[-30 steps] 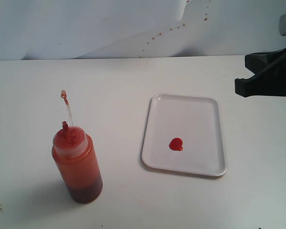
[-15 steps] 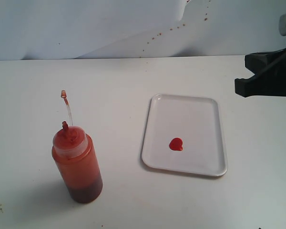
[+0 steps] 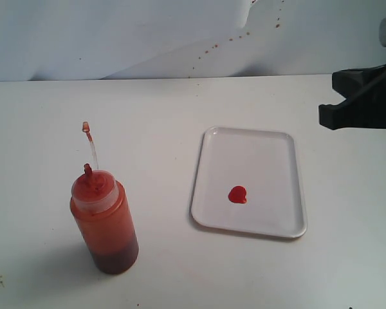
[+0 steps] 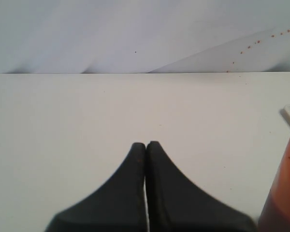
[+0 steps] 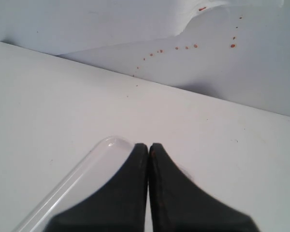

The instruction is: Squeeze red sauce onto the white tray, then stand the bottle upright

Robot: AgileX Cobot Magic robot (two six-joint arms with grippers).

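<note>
Translucent plastic tinted red-orange makes up the bottle, a smooth cylinder standing upright on the matte white table, well apart from the white tray to its right in the exterior view. A pointed red nozzle tops it (a thin clear strap rises alongside). A small heart-shaped blob of red sauce lies on the glossy, round-cornered tray. The left gripper and the right gripper both have their black jaws pressed together, pinching nothing.
</note>
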